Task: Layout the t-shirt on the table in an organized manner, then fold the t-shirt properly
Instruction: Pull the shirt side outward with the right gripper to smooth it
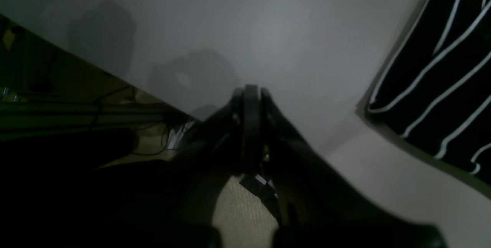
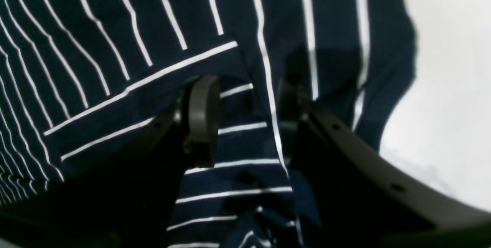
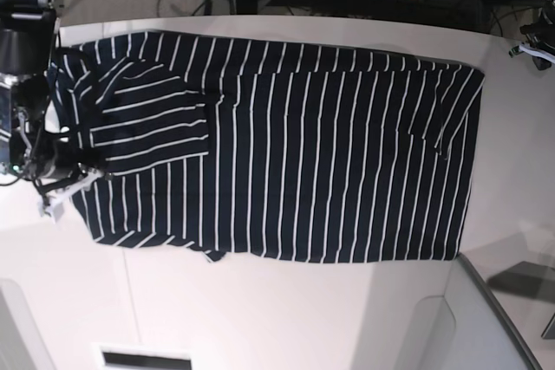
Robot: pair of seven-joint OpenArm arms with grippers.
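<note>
base view: t-shirt [image 3: 286, 153] flat on table [image 3: 286, 318], no readable writing.

Table [image 3: 286, 318]: white, smooth-topped, curved at one edge. T-shirt [image 3: 329, 162]: dark navy, white-striped, laid spread flat across it, one sleeve folded inward over the body.

Base cam: high, looking down, part of table [image 3: 286, 318] w/ t-shirt [image 3: 286, 153]. L wrist: low over table's corner, shirt edge at frame right. R wrist: close-up on shirt, shared w/ base.
</note>
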